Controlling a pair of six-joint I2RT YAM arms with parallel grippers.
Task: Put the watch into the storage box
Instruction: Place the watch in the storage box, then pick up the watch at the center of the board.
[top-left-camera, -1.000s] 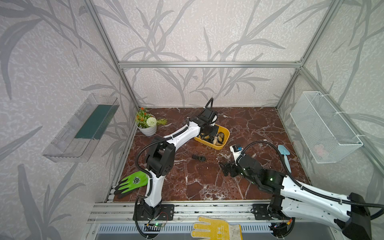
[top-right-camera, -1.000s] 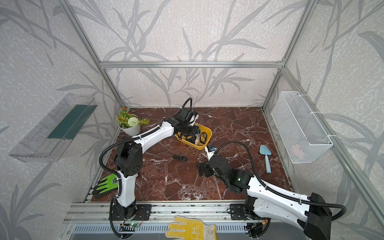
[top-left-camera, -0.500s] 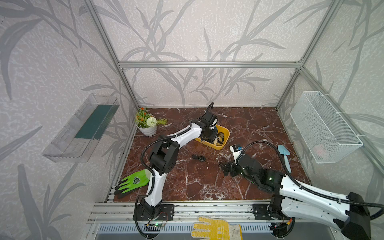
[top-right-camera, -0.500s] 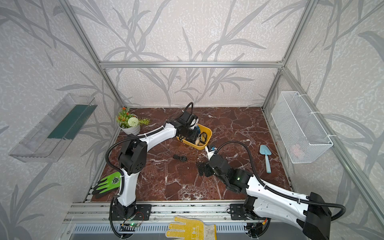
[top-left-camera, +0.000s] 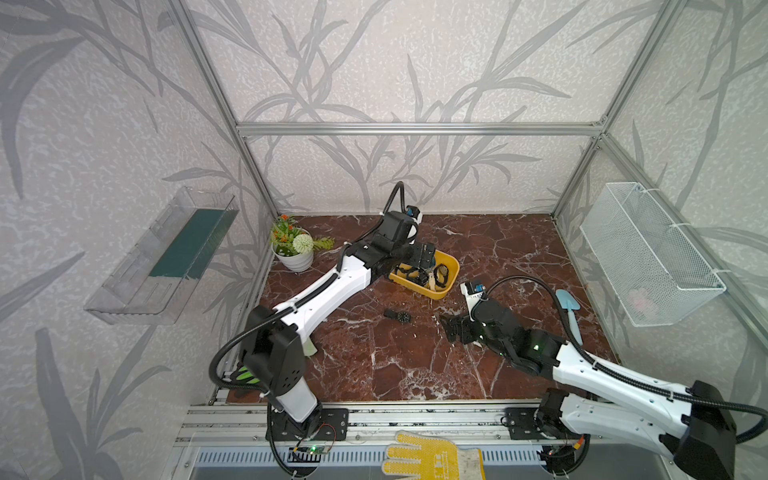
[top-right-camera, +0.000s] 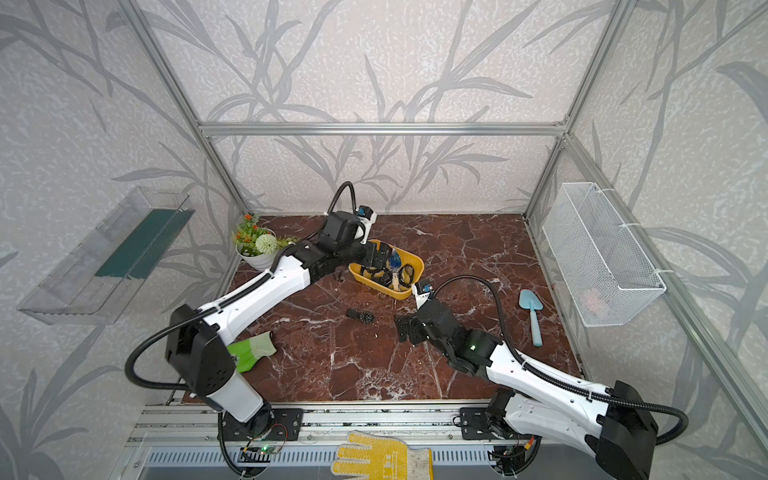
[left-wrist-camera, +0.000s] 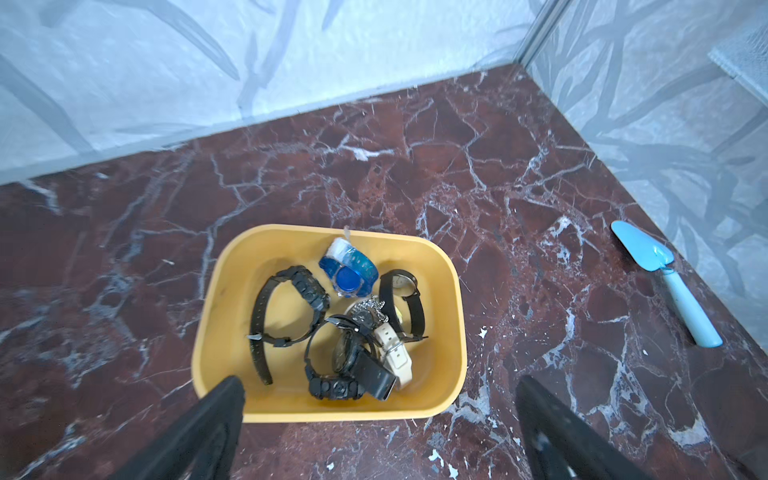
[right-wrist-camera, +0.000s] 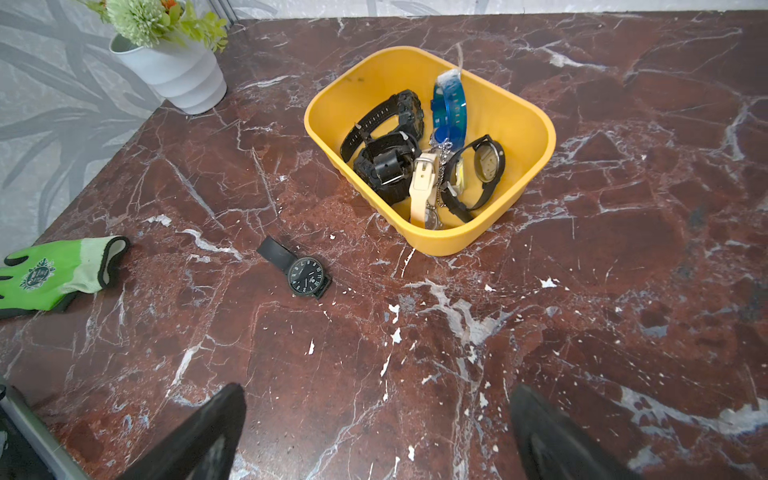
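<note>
Jaws spread on both sides: the left jaws are held empty above the storage box (left-wrist-camera: 332, 409), in the bench's (right-wrist-camera: 623, 291) back half, where other watches (left-wrist-camera: 357, 345) are piled; the right jaws, likewise empty, are held low near the middle. The black watch (right-wrist-camera: 305, 276) is seen flat on the bench, apart from the box, near the middle. Its case, rather than the flat strap, is best straddled from above, then lifted clear of the low wall before release.
</note>
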